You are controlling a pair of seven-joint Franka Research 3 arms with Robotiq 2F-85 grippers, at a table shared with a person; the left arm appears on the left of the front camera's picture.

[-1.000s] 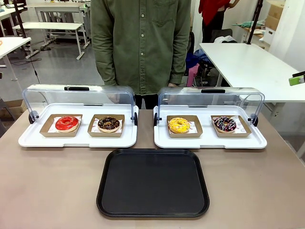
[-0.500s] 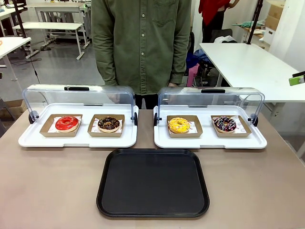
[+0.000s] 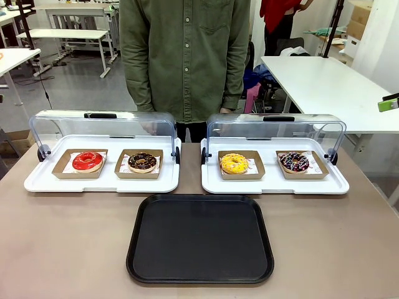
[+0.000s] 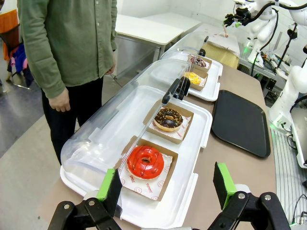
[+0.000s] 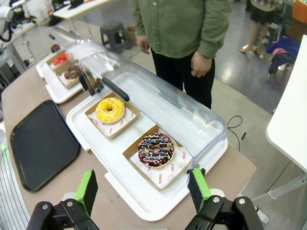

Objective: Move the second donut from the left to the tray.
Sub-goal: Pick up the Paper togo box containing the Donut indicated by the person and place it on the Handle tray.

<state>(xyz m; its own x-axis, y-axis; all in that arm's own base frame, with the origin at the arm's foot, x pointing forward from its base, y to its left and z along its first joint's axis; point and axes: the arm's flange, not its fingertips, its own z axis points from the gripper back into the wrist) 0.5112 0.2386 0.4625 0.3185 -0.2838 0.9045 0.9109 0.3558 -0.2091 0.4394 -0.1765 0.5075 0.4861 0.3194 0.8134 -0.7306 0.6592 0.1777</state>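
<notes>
The second donut from the left [image 3: 143, 161] has dark chocolate glaze with pale sprinkles and sits in a brown cardboard holder on the left white display tray [image 3: 100, 184]; in the left wrist view this donut [image 4: 168, 117] lies beyond the red one. The black tray [image 3: 200, 238] lies bare at the table's near middle, also the tray [image 4: 240, 122] and the tray [image 5: 41, 143]. My left gripper [image 4: 167, 184] hovers open above the left display tray's end. My right gripper [image 5: 144, 189] hangs open over the right display tray's end.
A red-glazed donut [image 3: 87, 161] sits left of the chocolate one. The right display tray [image 3: 274, 184] holds a yellow donut [image 3: 234, 163] and a dark donut with multicoloured sprinkles [image 3: 294, 162]. Both clear lids [image 3: 103, 124] stand raised. A person in a green shirt [image 3: 184, 56] stands at the far side.
</notes>
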